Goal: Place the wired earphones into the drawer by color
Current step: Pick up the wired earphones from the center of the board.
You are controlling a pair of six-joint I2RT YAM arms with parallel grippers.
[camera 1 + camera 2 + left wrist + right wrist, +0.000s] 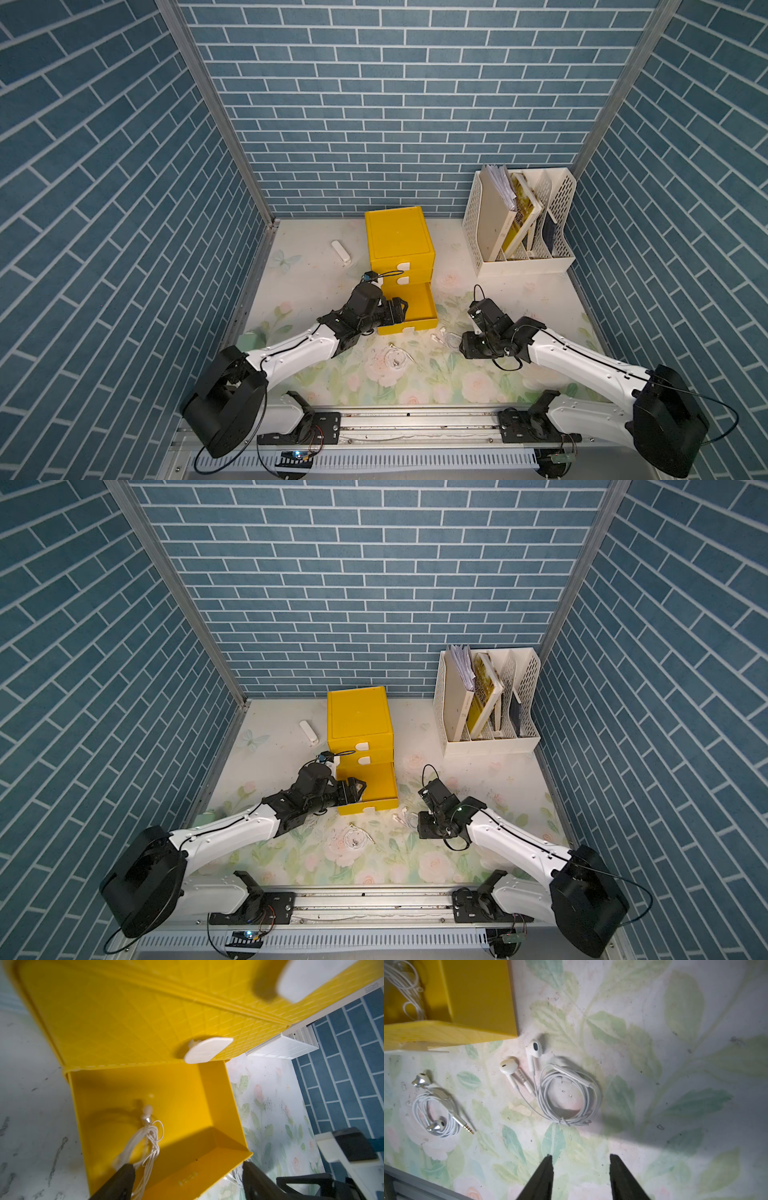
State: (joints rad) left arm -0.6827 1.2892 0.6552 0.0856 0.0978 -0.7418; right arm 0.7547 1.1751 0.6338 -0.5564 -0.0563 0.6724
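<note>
1. In both top views you see the left gripper (402,311) over the pulled-out bottom drawer (422,309) of the yellow cabinet (397,241). Your right gripper (464,345) hovers over the floral mat (457,386), just beside the coiled earphones (448,338). The silver-bud earphones (395,358) lie near the drawer's front.
2. In the left wrist view, your left gripper's jaws stand wide apart. The bundled earphones (149,1138), white, are inside the drawer, and their cable touches one fingertip (124,1176).
3. In the right wrist view, your right gripper's jaws are parted with nothing between them. Both white sets lie apart on the mat, and the coiled one is nearer the drawer's corner.
</note>
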